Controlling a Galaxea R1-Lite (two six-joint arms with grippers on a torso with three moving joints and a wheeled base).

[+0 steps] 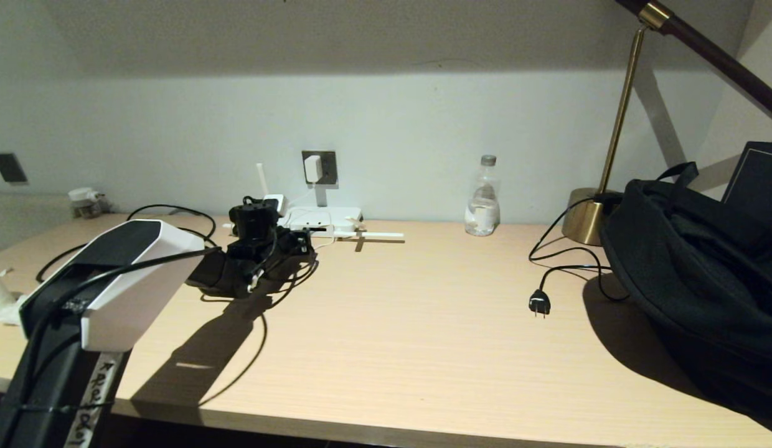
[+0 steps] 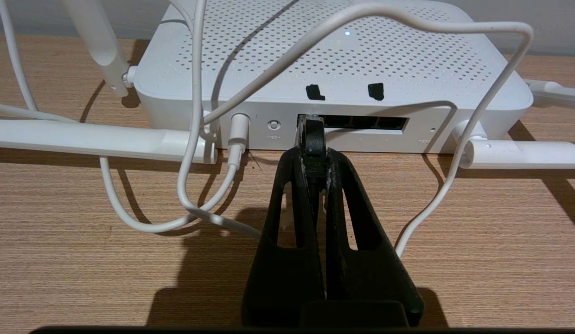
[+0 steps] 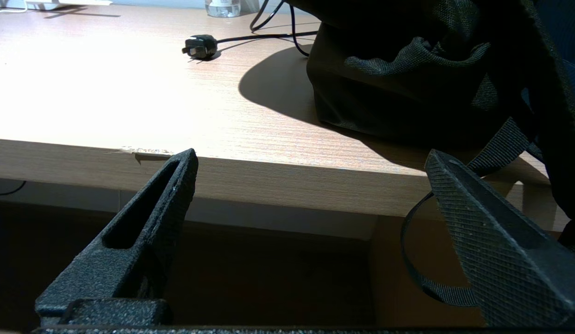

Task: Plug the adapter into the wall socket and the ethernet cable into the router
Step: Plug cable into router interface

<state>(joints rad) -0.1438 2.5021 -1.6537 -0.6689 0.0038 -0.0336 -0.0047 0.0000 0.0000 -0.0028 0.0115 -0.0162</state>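
Note:
The white adapter sits in the grey wall socket, and its thin white cord runs down to the router. The white router lies flat against the wall with its antennas spread out. My left gripper is shut on the black end of the ethernet cable. That end is at the leftmost slot of the dark port row; its tip is hidden. The cable's black loops trail left over the desk. My right gripper hangs open below the desk's front edge.
A water bottle stands by the wall, right of the router. A brass lamp base and its black two-pin plug lie further right. A black backpack fills the right end of the desk. A dark plate is on the wall at left.

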